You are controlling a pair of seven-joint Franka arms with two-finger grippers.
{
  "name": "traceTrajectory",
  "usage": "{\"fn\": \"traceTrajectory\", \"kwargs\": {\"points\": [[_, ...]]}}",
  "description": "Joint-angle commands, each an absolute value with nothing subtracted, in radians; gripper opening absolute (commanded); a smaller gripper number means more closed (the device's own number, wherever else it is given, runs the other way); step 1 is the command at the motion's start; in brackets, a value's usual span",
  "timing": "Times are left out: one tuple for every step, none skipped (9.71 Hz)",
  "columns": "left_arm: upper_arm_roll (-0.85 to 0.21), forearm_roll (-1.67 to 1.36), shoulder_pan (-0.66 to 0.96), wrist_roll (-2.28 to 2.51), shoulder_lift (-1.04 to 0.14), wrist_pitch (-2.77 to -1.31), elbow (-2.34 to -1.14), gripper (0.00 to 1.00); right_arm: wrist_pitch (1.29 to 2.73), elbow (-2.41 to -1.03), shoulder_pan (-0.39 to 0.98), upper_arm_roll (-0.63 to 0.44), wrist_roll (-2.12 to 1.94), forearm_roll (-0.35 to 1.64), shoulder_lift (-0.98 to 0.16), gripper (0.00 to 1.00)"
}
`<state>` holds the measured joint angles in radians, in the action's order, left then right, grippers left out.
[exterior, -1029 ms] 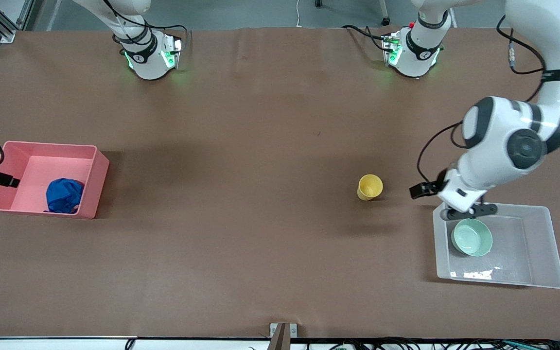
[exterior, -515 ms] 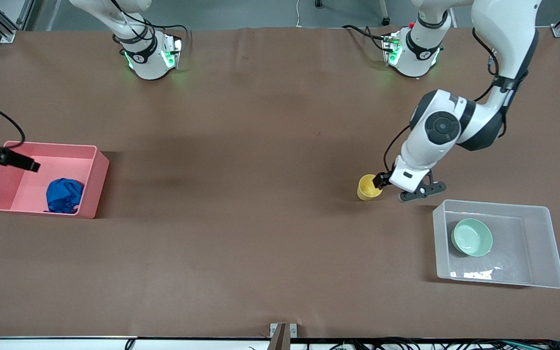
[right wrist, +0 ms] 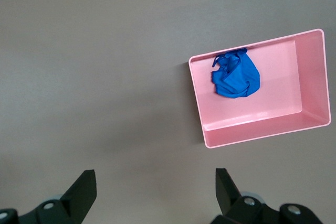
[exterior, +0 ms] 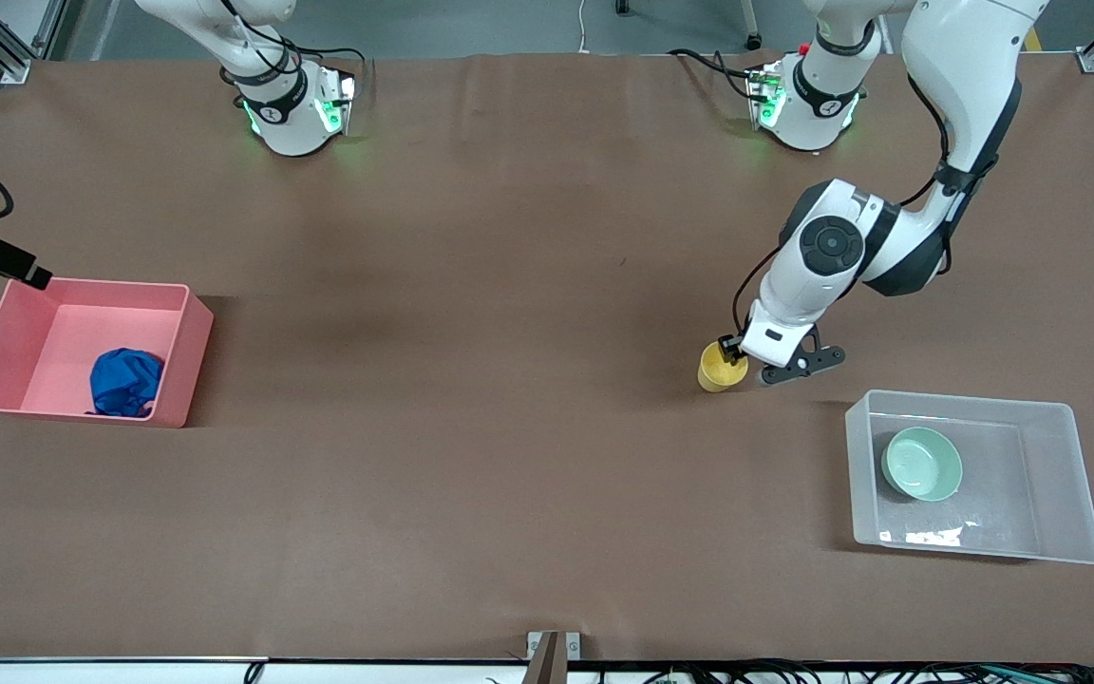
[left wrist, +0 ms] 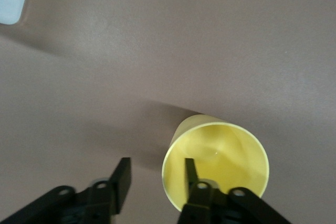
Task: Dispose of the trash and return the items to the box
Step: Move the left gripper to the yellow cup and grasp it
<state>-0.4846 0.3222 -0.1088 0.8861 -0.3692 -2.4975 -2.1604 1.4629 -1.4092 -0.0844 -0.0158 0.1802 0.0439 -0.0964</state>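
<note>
Brown bench. Clear box toward left arm's end, mint bowl inside. Pink bin toward right arm's end, blue trash inside. Yellow cup upright, mouth up. Left gripper straddling cup wall, one finger inside, partly closed, grip unclear. Right gripper open, beside pink bin.

The left gripper has swung from over the clear box to the yellow cup; its fingers now straddle the cup's rim. The right gripper has drawn back off the pink bin.

No readable text — no labels, brands, numbers, signs
</note>
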Motion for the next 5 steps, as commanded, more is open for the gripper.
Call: {"fn": "traceTrajectory", "kwargs": {"points": [[-0.483,0.356,-0.109,0.916,-0.419,-2.519,-2.158,0.17,1.463,-1.440,-0.083,-0.020,0.190,0.063,-0.064,1.00],[-0.485,0.356,-0.110,0.916,-0.419,-2.519,-2.148,0.05,1.450,-1.442,-0.081,-0.020,0.189,0.063,-0.057,1.00],[-0.485,0.356,-0.110,0.913,-0.419,-2.517,-2.134,0.01,1.447,-1.454,-0.080,-0.018,0.189,0.063,-0.040,1.00],[-0.485,0.356,-0.112,0.908,-0.413,-2.508,-2.108,0.00,1.451,-1.480,-0.078,-0.017,0.189,0.063,-0.019,1.00],[-0.485,0.356,-0.120,0.904,-0.399,-2.487,-2.076,0.00,1.456,-1.505,-0.077,-0.015,0.189,0.063,-0.002,1.00]]}}
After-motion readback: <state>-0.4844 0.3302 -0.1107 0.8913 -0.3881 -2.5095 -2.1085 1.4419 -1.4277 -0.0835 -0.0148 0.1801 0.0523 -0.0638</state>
